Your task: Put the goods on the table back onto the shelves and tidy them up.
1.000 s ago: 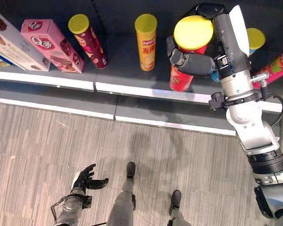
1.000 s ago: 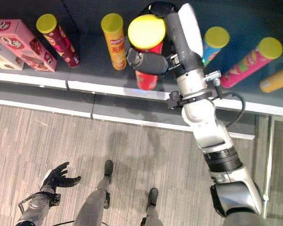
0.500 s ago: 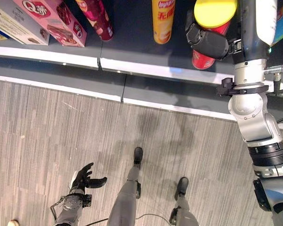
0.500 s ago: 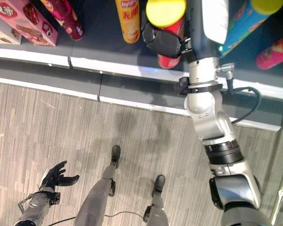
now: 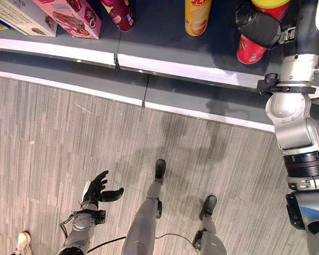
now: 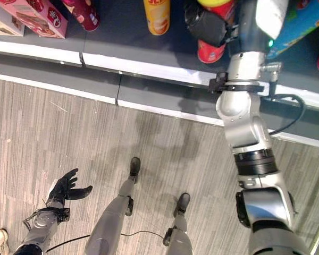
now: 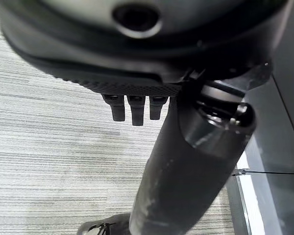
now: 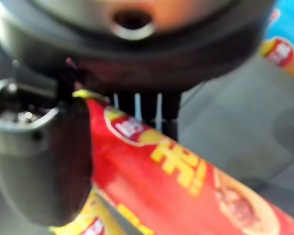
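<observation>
While yellow can stands near, right robot hand grips red can.

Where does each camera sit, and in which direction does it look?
Left eye view: on the head, looking down at the shelf and floor; left hand hangs low.
Right eye view: beside it, same scene; right hand holds the red can.
Left wrist view: along the left hand, toward the floor.
Right wrist view: along the right hand, onto the red can.
Shared: both eye views show the yellow can.
</observation>
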You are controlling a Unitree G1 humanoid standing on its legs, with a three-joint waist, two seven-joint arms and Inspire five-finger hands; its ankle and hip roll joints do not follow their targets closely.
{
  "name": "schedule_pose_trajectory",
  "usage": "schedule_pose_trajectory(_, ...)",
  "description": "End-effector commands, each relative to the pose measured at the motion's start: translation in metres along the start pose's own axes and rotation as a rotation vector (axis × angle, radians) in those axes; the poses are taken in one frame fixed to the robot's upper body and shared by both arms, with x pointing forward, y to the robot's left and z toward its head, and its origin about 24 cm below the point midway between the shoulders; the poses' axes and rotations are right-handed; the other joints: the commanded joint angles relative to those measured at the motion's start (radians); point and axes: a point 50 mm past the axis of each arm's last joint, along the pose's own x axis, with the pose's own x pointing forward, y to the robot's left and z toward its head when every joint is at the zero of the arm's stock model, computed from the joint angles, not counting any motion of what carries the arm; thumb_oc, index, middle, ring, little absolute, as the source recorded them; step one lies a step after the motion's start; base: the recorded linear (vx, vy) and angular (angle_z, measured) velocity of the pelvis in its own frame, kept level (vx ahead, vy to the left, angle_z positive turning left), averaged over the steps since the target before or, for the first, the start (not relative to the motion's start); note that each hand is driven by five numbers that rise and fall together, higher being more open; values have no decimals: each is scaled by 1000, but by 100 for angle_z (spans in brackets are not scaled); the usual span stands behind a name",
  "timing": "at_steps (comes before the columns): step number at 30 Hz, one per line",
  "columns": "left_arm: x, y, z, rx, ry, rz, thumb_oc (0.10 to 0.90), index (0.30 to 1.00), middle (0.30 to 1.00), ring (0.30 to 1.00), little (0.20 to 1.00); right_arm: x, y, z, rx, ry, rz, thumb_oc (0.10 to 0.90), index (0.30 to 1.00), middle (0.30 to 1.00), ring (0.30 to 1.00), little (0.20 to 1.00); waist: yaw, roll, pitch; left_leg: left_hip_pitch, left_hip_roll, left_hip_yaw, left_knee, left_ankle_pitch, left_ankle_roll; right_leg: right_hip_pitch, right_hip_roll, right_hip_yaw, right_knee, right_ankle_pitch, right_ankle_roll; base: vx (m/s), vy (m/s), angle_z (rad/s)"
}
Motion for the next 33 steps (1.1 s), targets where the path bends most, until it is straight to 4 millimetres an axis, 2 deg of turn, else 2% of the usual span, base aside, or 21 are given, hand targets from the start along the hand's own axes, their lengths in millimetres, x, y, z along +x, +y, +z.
schedule_pose_trajectory(1,-2,31,10,61,-66,80,800,900,900,900,900,42,-45,30,47,-155,-274,400,300,300,300,300,32,-12,-52,38,60,-21,108,-210,-121,14,-60,-4,8,163,42,0,0,0)
schedule_pose_trajectory(13,-5,26,33,62,-173,22,800,900,900,900,900,36,-37,20,129,-64,-302,400,300,300,300,300,46,-1,-52,28,51,-27,106,-210,-116,10,-62,-7,8,176,42,3,-1,1)
schedule_pose_trajectory(26,-6,24,36,72,-184,18,800,900,900,900,900,18,-22,15,153,-13,-268,400,300,300,300,300,44,-2,-50,8,44,-32,117,-214,-112,7,-66,-11,8,196,42,-8,-6,2)
schedule_pose_trajectory(33,-7,24,36,71,-184,25,800,900,900,900,900,3,-10,30,185,-69,-196,400,300,300,300,300,36,0,-44,-12,44,-35,132,-216,-111,-2,-68,-15,8,201,42,-25,4,-2)
